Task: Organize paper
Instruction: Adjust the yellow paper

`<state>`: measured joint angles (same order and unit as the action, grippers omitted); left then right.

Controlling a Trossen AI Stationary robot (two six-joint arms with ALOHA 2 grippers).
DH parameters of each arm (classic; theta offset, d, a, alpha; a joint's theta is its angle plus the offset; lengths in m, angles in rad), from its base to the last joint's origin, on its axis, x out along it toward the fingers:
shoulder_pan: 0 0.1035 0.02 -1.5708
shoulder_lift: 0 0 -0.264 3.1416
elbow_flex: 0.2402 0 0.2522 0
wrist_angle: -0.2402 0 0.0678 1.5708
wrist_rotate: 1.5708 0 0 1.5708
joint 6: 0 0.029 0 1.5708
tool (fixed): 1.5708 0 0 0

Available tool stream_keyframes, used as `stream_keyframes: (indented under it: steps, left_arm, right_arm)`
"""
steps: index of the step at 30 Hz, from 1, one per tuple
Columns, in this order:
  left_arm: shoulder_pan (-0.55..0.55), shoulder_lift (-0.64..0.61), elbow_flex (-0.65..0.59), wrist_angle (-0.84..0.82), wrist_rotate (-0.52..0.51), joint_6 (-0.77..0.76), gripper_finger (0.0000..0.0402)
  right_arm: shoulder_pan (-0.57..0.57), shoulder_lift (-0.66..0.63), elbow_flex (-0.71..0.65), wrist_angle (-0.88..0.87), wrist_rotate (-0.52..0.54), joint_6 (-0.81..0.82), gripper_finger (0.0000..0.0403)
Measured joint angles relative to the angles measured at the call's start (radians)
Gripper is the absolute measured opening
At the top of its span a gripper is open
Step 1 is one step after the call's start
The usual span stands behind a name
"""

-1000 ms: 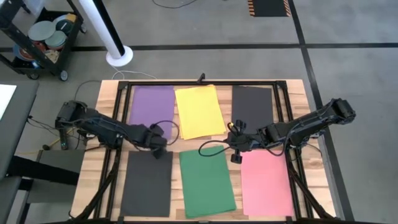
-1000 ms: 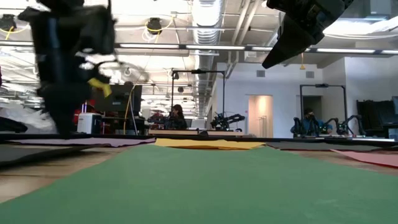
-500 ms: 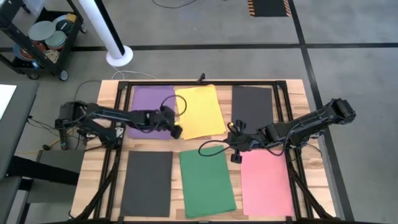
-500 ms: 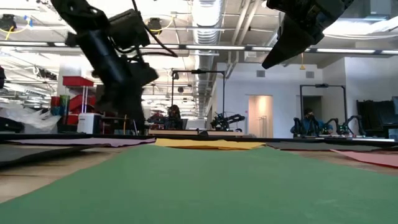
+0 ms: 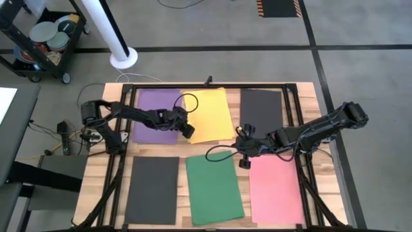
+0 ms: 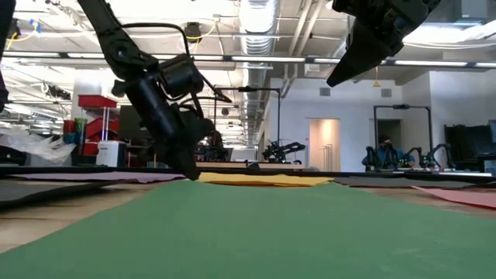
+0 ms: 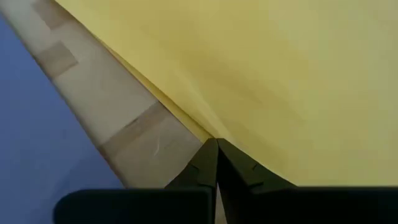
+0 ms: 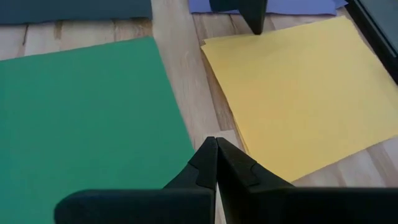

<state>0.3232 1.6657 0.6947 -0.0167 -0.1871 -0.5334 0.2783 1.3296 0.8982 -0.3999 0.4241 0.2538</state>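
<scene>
Six sheets of coloured paper lie flat on a wooden table [image 5: 106,187], with both grippers clenched and empty.

Nearest in the high view lie the black sheet [image 5: 152,190], green sheet [image 5: 214,189] and pink sheet [image 5: 275,190]; beyond them the purple sheet [image 5: 156,115], yellow sheet [image 5: 207,115] and a second black sheet [image 5: 261,109]. The right gripper [image 5: 243,159] hovers between green and pink, fingers pressed together. The left gripper [image 5: 187,132] meets the yellow sheet's near left corner, pinched shut with nothing between its fingers. The left wrist view shows the tip at that thin matte edge, over pale block-jointed wood. The low view alone shows the room behind.
</scene>
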Motion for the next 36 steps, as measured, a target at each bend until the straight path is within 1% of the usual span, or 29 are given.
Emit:
stream_keyframes:
  steps: [4, 9, 11, 16, 22, 36]
  left_arm:
    - [0.010, -0.013, 0.001, -0.006, -0.007, 0.011, 0.0000]
    - [0.021, -0.071, -0.006, -0.058, -0.068, 0.044, 0.0000]
    - [0.034, -0.088, -0.005, -0.085, -0.066, 0.043, 0.0000]
    - [0.038, -0.090, -0.005, -0.067, -0.035, 0.057, 0.0000]
    - [0.052, -0.090, -0.004, -0.042, -0.089, 0.061, 0.0000]
    - [0.088, -0.090, -0.004, -0.095, -0.093, 0.069, 0.0000]
  right_arm:
    - [0.000, 0.000, 0.000, -0.007, 0.000, 0.000, 0.0000]
    - [0.000, 0.000, 0.000, -0.011, 0.000, 0.000, 0.0000]
    - [0.000, 0.000, 0.000, -0.012, 0.000, 0.001, 0.0000]
    - [0.000, 0.000, 0.000, -0.011, -0.008, 0.003, 0.0000]
    - [0.000, 0.000, 0.000, -0.012, -0.008, 0.002, 0.0000]
    - [0.000, 0.000, 0.000, -0.012, -0.007, 0.000, 0.0000]
